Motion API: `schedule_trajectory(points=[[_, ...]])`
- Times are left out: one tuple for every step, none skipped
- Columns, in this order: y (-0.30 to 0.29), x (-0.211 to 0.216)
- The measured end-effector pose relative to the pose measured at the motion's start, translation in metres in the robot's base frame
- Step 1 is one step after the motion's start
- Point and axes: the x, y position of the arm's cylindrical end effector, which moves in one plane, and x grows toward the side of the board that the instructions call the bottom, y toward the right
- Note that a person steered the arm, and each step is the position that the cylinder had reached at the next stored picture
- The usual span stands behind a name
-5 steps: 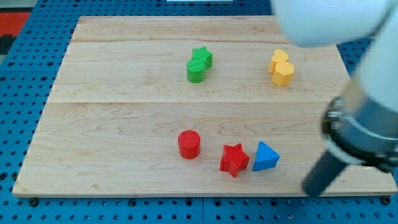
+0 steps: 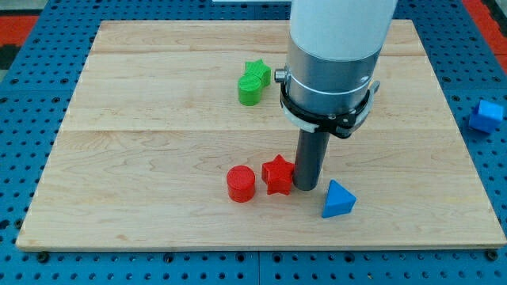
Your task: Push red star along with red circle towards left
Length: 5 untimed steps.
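The red star (image 2: 278, 175) sits low on the wooden surface (image 2: 142, 150), just right of the red circle (image 2: 241, 184), the two close but with a sliver of board apparently showing between them. Your tip (image 2: 306, 187) stands against the star's right side, touching or all but touching it. You have no hand here, only a plain rod, so nothing opens, closes or holds; all work is done by pushing.

To do this step well, drive straight toward the view's left through the star's centre so it meets the circle squarely. The circle lies slightly lower than the star, so an off-centre contact is likely to send it skidding toward the view's bottom; aim a touch low and correct early. Keep the push slow, since a star's points tend to turn it.

Just right of your tip and lower, a blue triangle (image 2: 338, 199) rests clear of the line. Farther up, a green star (image 2: 256, 72) and a green block (image 2: 249, 90) sit together, well apart. Another blue block (image 2: 486, 115) lies off the surface at the view's right.
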Motion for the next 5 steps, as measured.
schedule_trajectory(points=[[-0.004,-0.003],[-0.047,0.017],[-0.058,0.024],[-0.107,0.017],[-0.149,-0.005]])
